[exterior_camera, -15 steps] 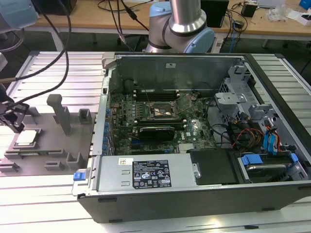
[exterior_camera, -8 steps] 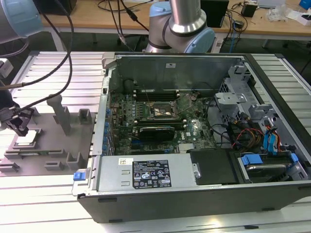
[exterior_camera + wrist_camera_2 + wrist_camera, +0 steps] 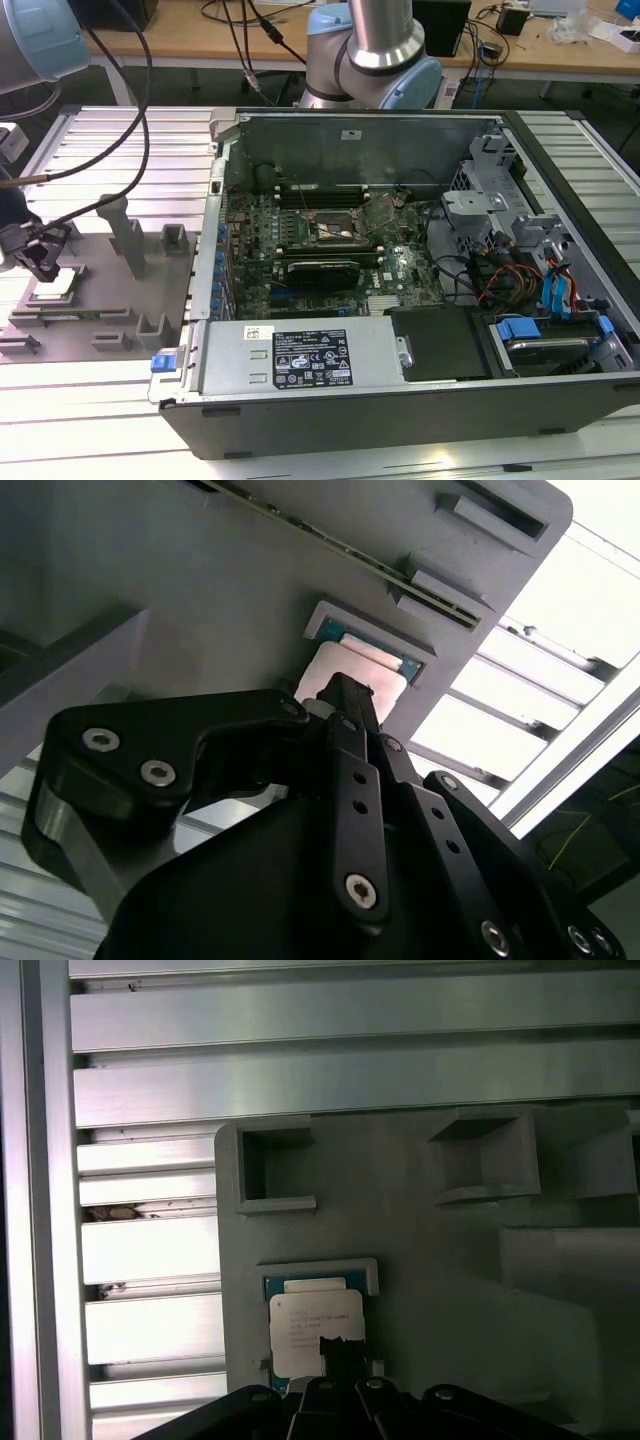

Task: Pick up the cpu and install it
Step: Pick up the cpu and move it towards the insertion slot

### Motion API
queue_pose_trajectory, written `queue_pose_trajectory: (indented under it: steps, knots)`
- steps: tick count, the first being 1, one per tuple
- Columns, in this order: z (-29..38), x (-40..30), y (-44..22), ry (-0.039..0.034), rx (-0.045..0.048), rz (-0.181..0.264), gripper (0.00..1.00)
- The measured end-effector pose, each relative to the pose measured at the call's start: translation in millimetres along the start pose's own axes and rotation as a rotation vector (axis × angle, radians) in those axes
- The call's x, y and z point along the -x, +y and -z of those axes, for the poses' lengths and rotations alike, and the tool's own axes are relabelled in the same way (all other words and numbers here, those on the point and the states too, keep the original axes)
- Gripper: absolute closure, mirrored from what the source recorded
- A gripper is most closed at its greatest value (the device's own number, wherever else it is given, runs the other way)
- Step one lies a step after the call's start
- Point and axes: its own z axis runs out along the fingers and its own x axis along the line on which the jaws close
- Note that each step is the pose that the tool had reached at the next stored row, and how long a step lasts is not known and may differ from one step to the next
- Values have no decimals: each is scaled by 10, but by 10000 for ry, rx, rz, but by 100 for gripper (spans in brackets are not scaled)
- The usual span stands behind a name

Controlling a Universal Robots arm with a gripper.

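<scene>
Beside grey fixture plate [image 3: 110,300], on exterior view's right: open computer case [image 3: 400,380]. Over pocket near plate's edge: gripper [image 3: 42,262], just above cpu [image 3: 305,1325]; shut, holding nothing. That cpu lies flat, lid up, edges square to pocket walls; near-square, no clear long axis. Judgement: take opposite edges evenly, keep level.
</scene>
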Motion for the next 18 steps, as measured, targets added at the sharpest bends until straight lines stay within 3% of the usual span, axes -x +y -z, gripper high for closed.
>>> queue_pose_trajectory:
  steps: [2,10,15,18]
  knots:
    - [0,0,0,0,0,0,89]
    - [-3,0,0,0,0,0,46]
    - [-7,0,0,-1,1,0,46]
    - [-51,-2,-2,1,29,-3,46]
